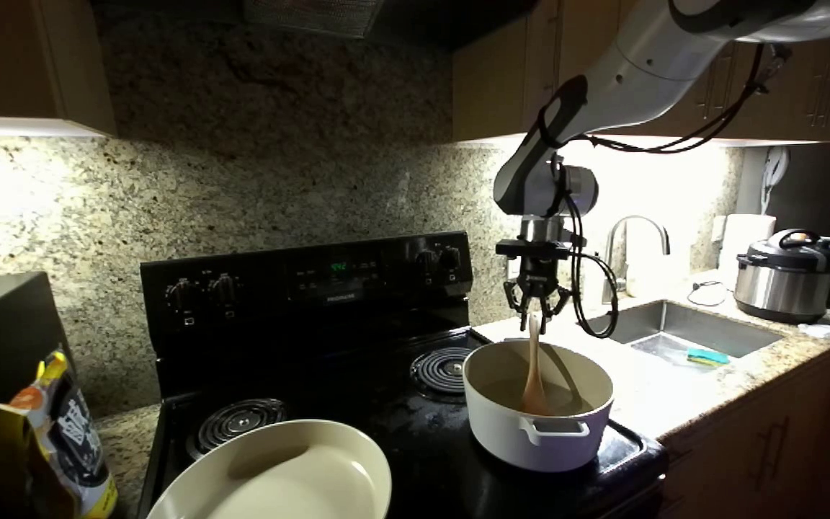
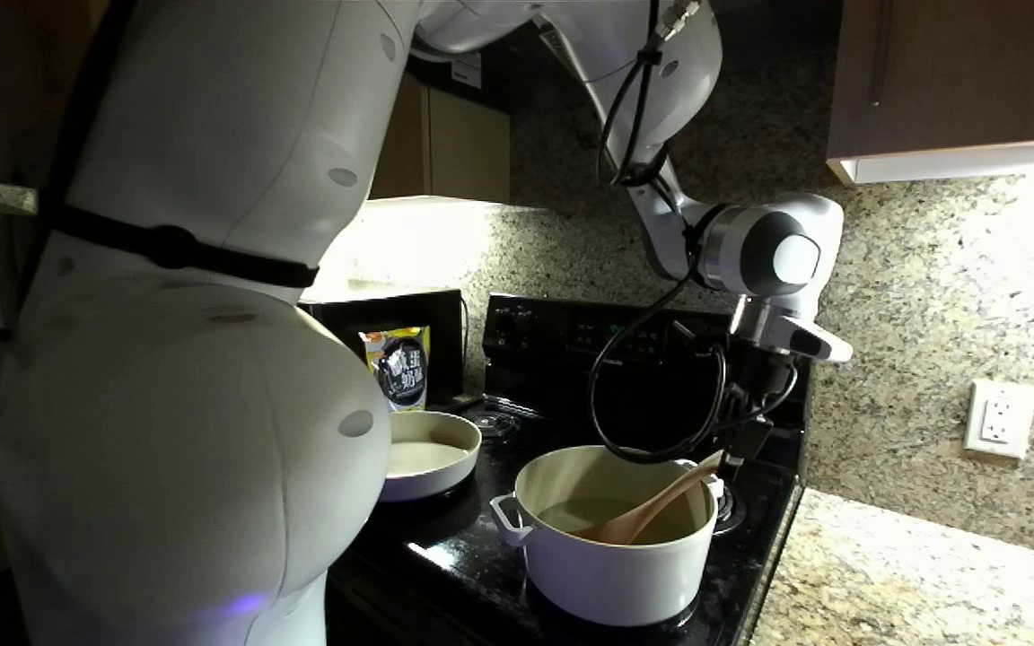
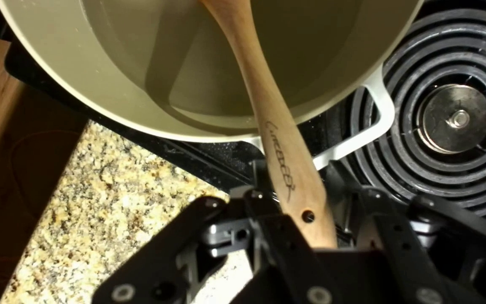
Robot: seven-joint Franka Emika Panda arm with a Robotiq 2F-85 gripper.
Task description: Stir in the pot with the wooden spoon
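The white pot stands on the black stove; it also shows in an exterior view and, cut off, in the wrist view. The wooden spoon leans inside it, bowl end down; it is also in an exterior view and the wrist view. Its handle rises over the rim beside a pot handle. My gripper is above that rim; it shows in an exterior view and the wrist view. Its fingers are closing around the handle's top end. The spoon's tip is cut off in the wrist view.
A wide shallow cream dish stands on the stove beside the pot, with a snack bag beyond. A coil burner lies beside the pot. The granite counter borders the stove. A sink and steel cooker are farther along.
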